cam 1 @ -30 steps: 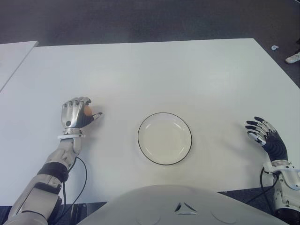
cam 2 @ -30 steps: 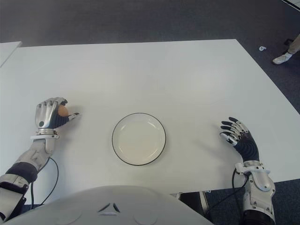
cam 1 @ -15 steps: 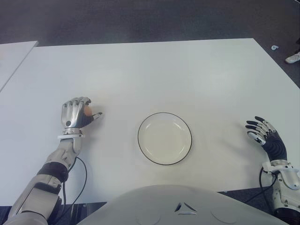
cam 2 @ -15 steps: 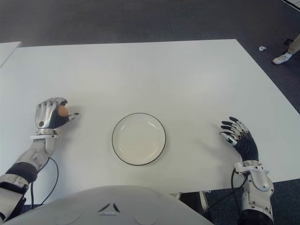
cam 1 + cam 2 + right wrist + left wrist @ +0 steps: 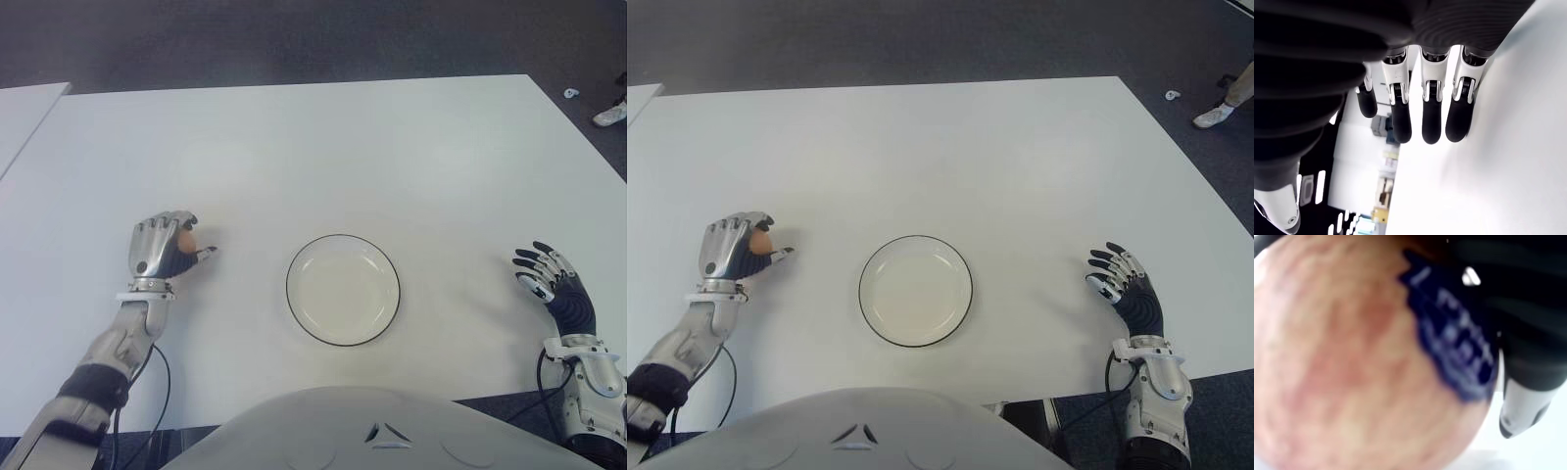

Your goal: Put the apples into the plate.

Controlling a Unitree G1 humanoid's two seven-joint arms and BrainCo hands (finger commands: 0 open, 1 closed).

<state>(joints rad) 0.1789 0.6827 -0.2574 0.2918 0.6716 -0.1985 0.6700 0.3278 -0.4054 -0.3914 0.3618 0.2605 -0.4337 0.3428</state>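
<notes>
My left hand [image 5: 167, 250] is curled around a reddish apple [image 5: 186, 238] at the left of the white table [image 5: 323, 147]; only a sliver of the fruit shows between the fingers. In the left wrist view the apple [image 5: 1352, 367] fills the picture, with a blue sticker on it and a dark finger pressed against it. A white plate [image 5: 343, 289] with a dark rim sits at the table's middle, to the right of that hand, with nothing in it. My right hand [image 5: 549, 284] shows near the table's front right corner, fingers spread, holding nothing.
A second white table edge [image 5: 29, 108] shows at the far left. A cable [image 5: 157, 382] runs from my left forearm over the front edge. Dark floor lies beyond, with a person's shoe [image 5: 609, 116] at the far right.
The left hand with the apple has shifted slightly nearer and lifted a little; the view has tilted slightly. The right hand has hardly moved.
</notes>
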